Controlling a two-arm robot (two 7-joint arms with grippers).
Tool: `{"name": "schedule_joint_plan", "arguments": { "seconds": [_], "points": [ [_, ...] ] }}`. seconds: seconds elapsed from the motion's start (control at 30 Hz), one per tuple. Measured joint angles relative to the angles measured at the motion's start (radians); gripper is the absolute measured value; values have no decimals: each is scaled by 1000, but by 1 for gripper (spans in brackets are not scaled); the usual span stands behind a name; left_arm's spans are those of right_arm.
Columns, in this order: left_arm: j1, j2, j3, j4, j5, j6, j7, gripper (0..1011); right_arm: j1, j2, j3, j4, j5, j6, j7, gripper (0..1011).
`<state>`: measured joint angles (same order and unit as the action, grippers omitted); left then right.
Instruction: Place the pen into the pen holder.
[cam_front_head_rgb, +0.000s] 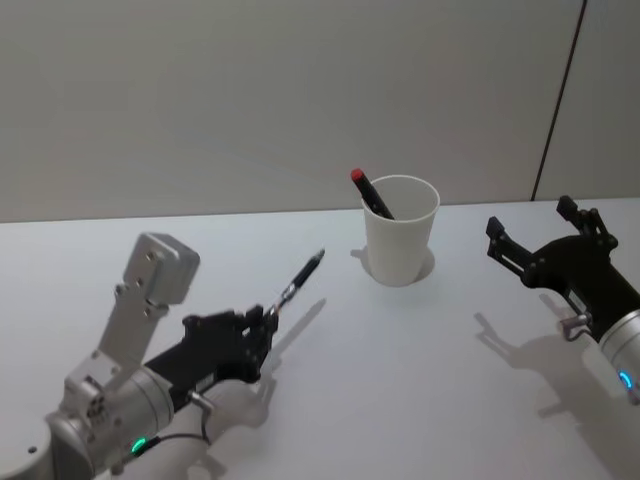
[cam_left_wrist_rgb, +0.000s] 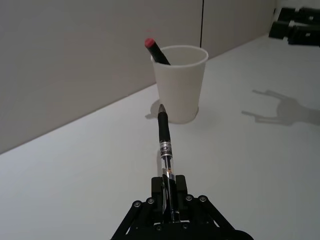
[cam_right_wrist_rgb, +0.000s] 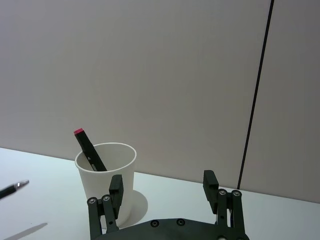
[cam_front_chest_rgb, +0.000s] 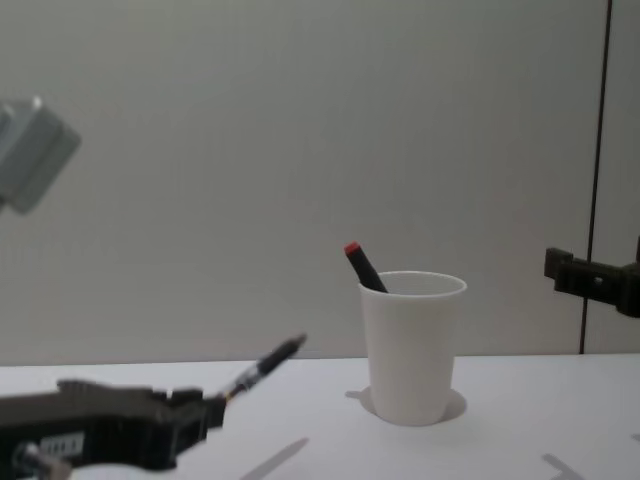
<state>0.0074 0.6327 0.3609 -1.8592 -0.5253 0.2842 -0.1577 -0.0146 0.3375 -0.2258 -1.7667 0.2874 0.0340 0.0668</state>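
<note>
White paper forms the pen holder (cam_front_head_rgb: 400, 235), a tapered cup with a rolled rim. It stands upright on the pale desk (cam_front_head_rgb: 420, 380), just right of centre in the head view and close to the grey wall (cam_front_head_rgb: 250, 90) behind. A black marker (cam_front_head_rgb: 370, 193) with a red cap leans inside it, the capped end poking above the rim toward the upper left.

The left end effector (cam_front_head_rgb: 268, 315) sits in the lower left of the head view, raised off the desk. Its black fingers are clamped on the rear end of the pen (cam_front_head_rgb: 300, 283). The pen is dark with a clear, silver-banded section near the grip, and it slants up and to the right, tip aimed toward the cup. In the left wrist view the pen (cam_left_wrist_rgb: 164, 142) runs up the middle of the frame from the pinching fingers (cam_left_wrist_rgb: 159, 187). Its tip stops short of the cup (cam_left_wrist_rgb: 179, 85) without touching it. In the chest view the pen (cam_front_chest_rgb: 262, 369) lies left of centre, with its tip lower than the cup's rim and a clear gap to the cup (cam_front_chest_rgb: 410, 350).

The right end effector (cam_front_head_rgb: 532, 222) hovers at the right edge of the head view, above the desk and well apart from the cup, its fingers spread wide. In the right wrist view the cup (cam_right_wrist_rgb: 127, 170) stands at the lower left.
</note>
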Motion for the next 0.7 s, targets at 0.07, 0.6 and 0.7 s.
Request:
{"name": "schedule_joint_plan", "arguments": {
  "seconds": [0.07,0.6,0.7],
  "points": [
    [-4,-2,-3,0,-2,-15,-6,161,0,0,0,0,0,0,0,1001],
    [-73,-38,-12,38,-4,-94,-172,161,0,0,0,0,0,0,0,1001],
    [-89,-50,-7,52,8,-96,-214,161,0,0,0,0,0,0,0,1001]
  ]
}}
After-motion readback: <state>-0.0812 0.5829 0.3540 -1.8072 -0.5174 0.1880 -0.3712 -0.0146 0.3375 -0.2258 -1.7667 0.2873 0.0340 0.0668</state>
